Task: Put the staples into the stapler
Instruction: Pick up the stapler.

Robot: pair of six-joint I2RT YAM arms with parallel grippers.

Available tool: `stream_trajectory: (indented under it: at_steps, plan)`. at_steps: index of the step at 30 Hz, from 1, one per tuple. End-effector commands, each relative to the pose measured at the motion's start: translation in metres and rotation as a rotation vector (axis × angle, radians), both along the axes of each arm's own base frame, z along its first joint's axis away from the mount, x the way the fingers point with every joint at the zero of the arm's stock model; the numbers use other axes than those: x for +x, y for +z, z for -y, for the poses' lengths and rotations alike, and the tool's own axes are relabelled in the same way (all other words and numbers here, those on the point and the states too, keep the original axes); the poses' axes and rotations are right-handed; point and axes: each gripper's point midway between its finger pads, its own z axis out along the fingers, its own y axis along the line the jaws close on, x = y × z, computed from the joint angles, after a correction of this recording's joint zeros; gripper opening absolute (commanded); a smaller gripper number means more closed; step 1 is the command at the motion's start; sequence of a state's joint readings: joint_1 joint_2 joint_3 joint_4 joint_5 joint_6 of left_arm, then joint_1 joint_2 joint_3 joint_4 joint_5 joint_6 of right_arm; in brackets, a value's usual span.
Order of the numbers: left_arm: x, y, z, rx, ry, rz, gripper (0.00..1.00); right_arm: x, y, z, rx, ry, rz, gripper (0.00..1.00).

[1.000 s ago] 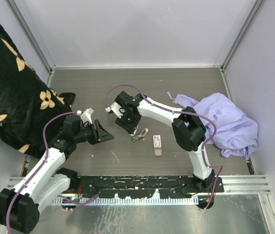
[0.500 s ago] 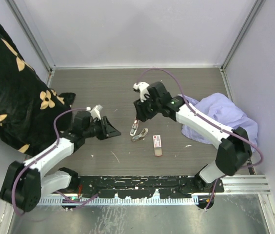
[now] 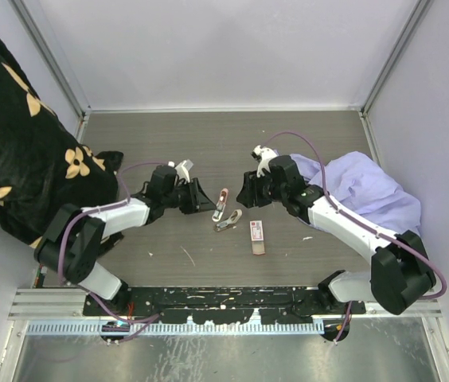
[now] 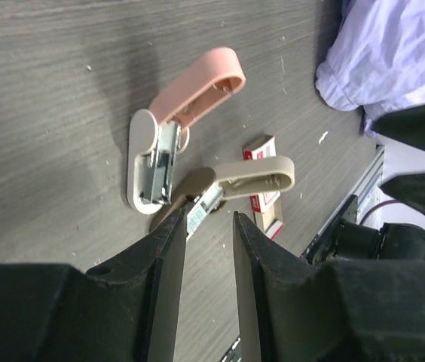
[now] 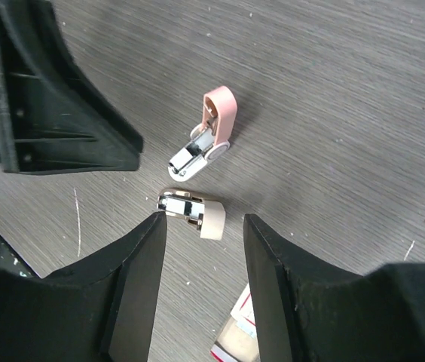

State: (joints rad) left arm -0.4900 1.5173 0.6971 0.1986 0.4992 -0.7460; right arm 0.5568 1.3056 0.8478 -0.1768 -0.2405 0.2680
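Early stage, nothing loaded as far as the views show. Staples lie flat on the tabletop near centre of the top view, just lower right of the two staplers, and neither tool touches them. The tan inner tray sticks out of the red-and-white sleeve at its lower end, so the box looks part open.

Pink stapler is hinged open, rounded top arm tilted up off a white base, bare metal magazine showing. Beige stapler sits just beside it, also swung open, metal channel exposed. Can't tell if either channel holds staples, too small.

Left tool: fingers apart with a narrow gap, empty, aimed at the staplers from the left of the top view. Right tool: fingers wider apart, empty, pointed at the beige stapler from the right.

Judged left to do: get a strip out of the tray, seat it in a channel, close the arm.

Materials:
- Staplers: smooth matte plastic shells, shiny steel insides
- Box: thin printed card
- Tabletop: dark grey wood grain with pale specks
- Lilac cloth: crumpled, at right
- Black floral blanket: soft, at left edge
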Motion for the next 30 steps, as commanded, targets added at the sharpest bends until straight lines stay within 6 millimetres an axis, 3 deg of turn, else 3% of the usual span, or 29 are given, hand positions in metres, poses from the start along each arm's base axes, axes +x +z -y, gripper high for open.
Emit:
stream_trajectory:
  at_steps: [1, 8, 15, 30]
  plan:
    - [0.022, 0.006, 0.011, -0.006, -0.025, 0.083, 0.32, 0.013, 0.033, -0.012, 0.117, -0.008, 0.100, 0.51]
    - [0.025, -0.011, 0.015, 0.018, -0.058, 0.052, 0.31, 0.023, 0.024, -0.013, 0.135, -0.035, 0.099, 0.55]
    - [0.027, -0.026, 0.015, 0.046, -0.067, 0.027, 0.29, 0.032, 0.024, -0.027, 0.179, -0.011, 0.086, 0.55]
    - [0.027, -0.038, 0.014, 0.069, -0.075, 0.000, 0.25, 0.033, 0.021, -0.033, 0.191, 0.007, 0.077, 0.56]
